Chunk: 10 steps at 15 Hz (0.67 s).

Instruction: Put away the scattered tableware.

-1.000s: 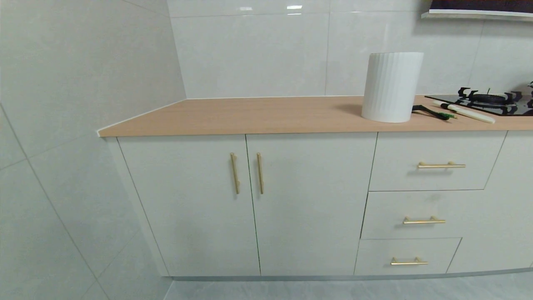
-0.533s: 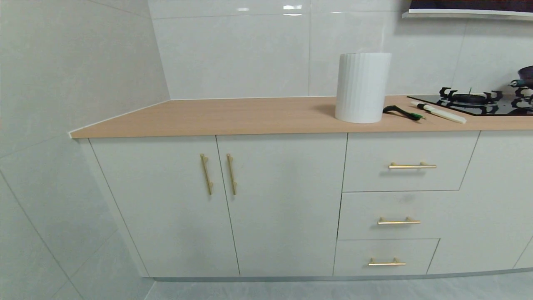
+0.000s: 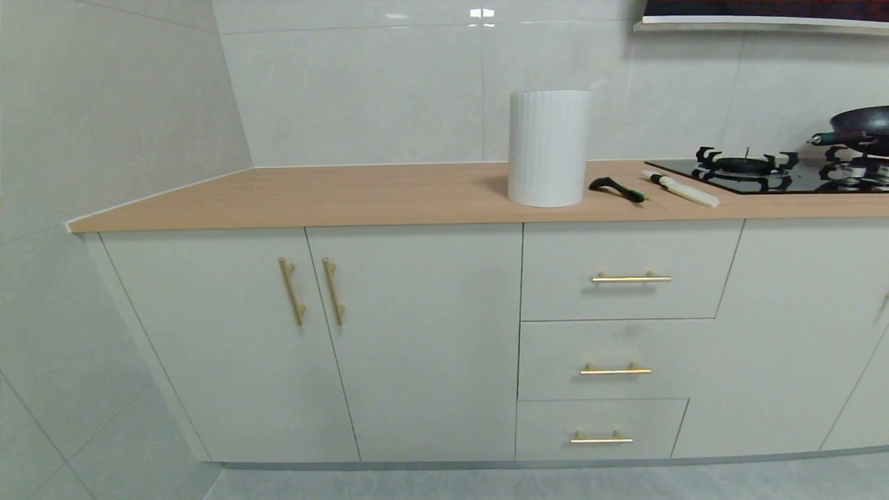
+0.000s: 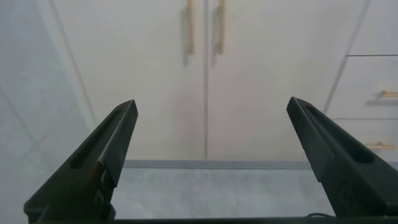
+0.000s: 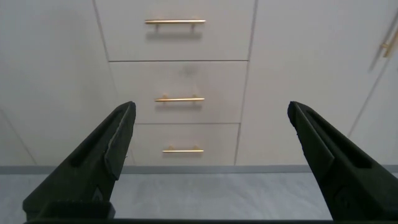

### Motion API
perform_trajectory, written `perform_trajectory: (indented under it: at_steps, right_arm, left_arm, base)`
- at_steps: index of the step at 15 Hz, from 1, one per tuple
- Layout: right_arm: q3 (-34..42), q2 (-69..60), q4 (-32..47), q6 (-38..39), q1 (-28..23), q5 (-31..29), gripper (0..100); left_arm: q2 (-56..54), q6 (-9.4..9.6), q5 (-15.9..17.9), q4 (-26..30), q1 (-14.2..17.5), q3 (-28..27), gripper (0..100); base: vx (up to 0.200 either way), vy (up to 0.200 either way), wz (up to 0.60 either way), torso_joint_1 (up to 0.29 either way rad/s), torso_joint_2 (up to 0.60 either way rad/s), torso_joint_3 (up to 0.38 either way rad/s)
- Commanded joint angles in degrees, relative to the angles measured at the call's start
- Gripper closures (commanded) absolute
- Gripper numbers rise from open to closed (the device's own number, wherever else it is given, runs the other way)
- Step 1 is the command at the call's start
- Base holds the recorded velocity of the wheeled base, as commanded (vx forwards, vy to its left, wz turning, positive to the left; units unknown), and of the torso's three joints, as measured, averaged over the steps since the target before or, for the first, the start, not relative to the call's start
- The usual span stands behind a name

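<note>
Tableware (image 3: 617, 189) lies just beside white canister (image 3: 549, 148), near countertop (image 3: 312, 201) front edge.

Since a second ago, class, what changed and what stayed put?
Only the robot moved right: everything slid left in view, and a dark pan appeared on the hob. The white ribbed container, black-and-green tool and white utensil kept their places on the worktop. Nothing was grasped or released.

The left gripper (image 4: 211, 104) has two matte black fingers (image 4: 102, 158), long wedges tapering to blunt tips, each with a shallow recess along its flank. The right gripper (image 5: 211, 107) has a matching pair.
</note>
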<state>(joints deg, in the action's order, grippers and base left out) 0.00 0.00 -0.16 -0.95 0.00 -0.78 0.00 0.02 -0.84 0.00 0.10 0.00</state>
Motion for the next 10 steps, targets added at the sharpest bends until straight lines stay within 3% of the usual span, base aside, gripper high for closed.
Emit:
perform_trajectory:
  at_steps: [1, 5, 9, 10]
  right_arm:
    - [0.00, 0.09, -0.02, -0.02, 0.00, -0.01, 0]
    - [0.00, 0.09, -0.02, -0.02, 0.00, -0.01, 0]
    - [0.00, 0.09, -0.02, -0.02, 0.00, -0.01, 0]
    - [0.00, 0.00, -0.02, -0.02, 0.00, -0.01, 0]
  left_arm:
    - [0.00, -0.02, -0.04, 0.00, -0.01, 0.00, 0]
    - [0.00, -0.02, -0.04, 0.00, -0.01, 0.00, 0]
    - [0.00, -0.02, -0.04, 0.00, -0.01, 0.00, 0]
    - [0.00, -0.02, -0.04, 0.00, -0.01, 0.00, 0]
  base:
    - [0.000, 0.000, 0.00, 0.000, 0.00, 0.000]
    - [0.000, 0.000, 0.00, 0.000, 0.00, 0.000]
    - [0.200, 0.000, 0.00, 0.004, 0.00, 0.006]
    - [0.000, 0.000, 0.00, 0.000, 0.00, 0.000]
